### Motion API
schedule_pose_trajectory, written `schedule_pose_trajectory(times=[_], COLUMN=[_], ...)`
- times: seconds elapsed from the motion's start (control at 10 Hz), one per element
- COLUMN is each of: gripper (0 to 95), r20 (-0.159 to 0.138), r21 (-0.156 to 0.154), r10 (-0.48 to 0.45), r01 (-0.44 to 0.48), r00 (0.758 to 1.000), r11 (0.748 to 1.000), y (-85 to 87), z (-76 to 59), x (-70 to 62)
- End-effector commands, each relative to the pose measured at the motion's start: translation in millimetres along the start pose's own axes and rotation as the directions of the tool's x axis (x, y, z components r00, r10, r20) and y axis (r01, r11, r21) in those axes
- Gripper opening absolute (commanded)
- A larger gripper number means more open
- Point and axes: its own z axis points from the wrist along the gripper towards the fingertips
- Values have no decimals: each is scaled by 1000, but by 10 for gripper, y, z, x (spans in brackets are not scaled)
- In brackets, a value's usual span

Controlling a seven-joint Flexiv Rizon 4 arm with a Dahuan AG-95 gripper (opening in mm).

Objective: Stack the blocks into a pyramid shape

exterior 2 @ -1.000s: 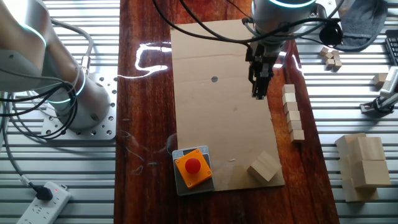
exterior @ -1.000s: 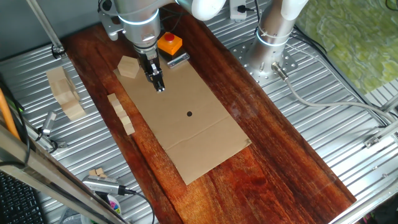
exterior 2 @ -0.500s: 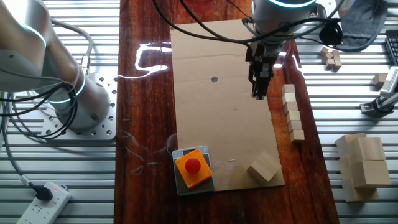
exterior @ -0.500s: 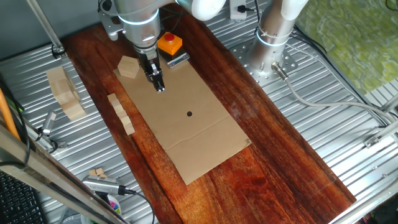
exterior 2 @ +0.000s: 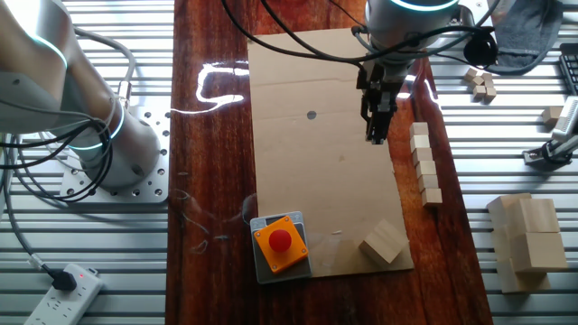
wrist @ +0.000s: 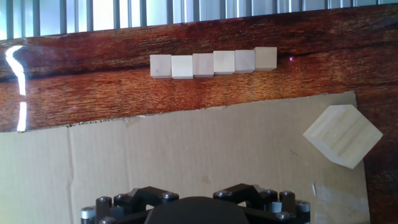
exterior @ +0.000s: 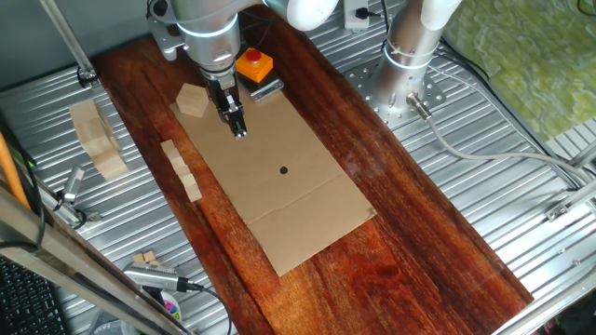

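Observation:
Several small pale wooden blocks point(wrist: 213, 62) lie side by side in a straight row on the dark wooden board beside the cardboard sheet point(exterior: 279, 177). The row also shows in one fixed view point(exterior: 182, 170) and in the other fixed view point(exterior 2: 424, 164). My gripper point(exterior: 238, 128) hangs over the cardboard, apart from the row, with its fingers wide open and nothing between them. It also shows in the other fixed view point(exterior 2: 375, 134). The hand view shows only the hand's dark body at the bottom edge, not the fingertips.
A larger faceted wood chunk point(exterior: 193, 100) lies on the cardboard's corner. An orange box with a red button point(exterior: 253, 63) stands near it. Big pale wooden slabs point(exterior: 96, 138) lie on the metal grating. A few more small blocks point(exterior 2: 481, 83) lie off the board.

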Motion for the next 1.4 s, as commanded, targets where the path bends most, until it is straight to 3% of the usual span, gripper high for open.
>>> schedule_pose_trajectory(times=[0.1,1.1,1.4], gripper=[0,0,0], r20=[102,97,92], r21=[58,64,58], r10=[-346,-344,-373], r01=[342,339,369], r00=[933,934,923], r11=[938,939,928], y=[0,0,-1], z=[0,0,1], x=[1,1,1])
